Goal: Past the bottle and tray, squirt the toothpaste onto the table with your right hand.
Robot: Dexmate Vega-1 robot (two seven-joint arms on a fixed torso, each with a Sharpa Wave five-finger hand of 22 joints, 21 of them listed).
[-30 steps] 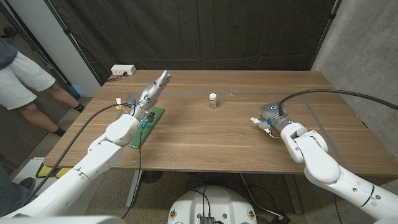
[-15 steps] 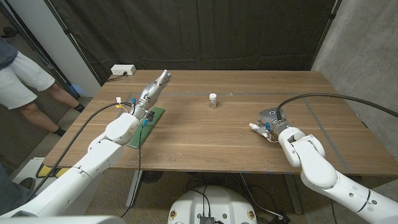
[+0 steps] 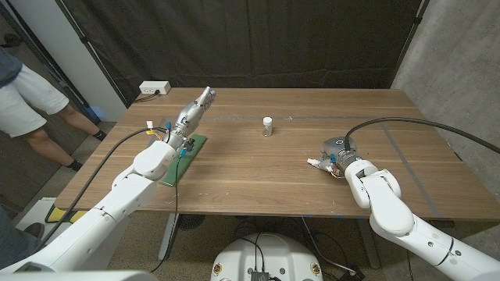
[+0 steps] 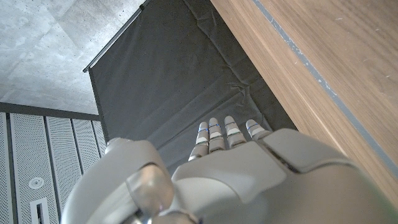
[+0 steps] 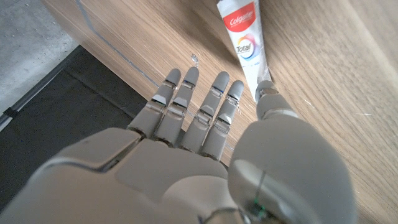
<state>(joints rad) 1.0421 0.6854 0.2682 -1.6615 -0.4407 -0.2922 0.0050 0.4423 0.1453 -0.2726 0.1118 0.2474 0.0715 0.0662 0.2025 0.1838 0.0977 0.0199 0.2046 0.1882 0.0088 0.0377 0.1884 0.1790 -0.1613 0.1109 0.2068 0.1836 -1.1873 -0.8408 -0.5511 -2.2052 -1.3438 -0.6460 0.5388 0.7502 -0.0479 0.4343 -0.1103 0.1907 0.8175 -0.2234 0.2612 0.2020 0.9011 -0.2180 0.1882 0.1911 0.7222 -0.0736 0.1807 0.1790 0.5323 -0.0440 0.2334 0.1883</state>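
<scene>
- The toothpaste is a white tube with red and blue print, held in the right robot hand; in the right wrist view it sticks out beyond the fingertips of the right robot hand, with the thumb tip at or just beside its near end.
- The fingers are partly bent and close together over the wood, with the tube between them and the thumb, so the right robot hand is holding it.
- In the head view the right robot hand is on the right part of the counter, with a small white piece at its left edge that may be the tube; it is too small to be sure.
- The bottle, small with a white cap, stands upright near the middle of the counter, well apart from the right robot hand.
- The tray, flat and green, lies on the left part of the counter, partly under the left arm.
- The left robot hand reaches out above the counter beyond the tray, fingers straight and together, holding nothing: released.
- A white power strip sits at the far left corner of the counter.
- A person in light shorts stands off the left side.
- A dark curtain hangs behind the counter.
</scene>
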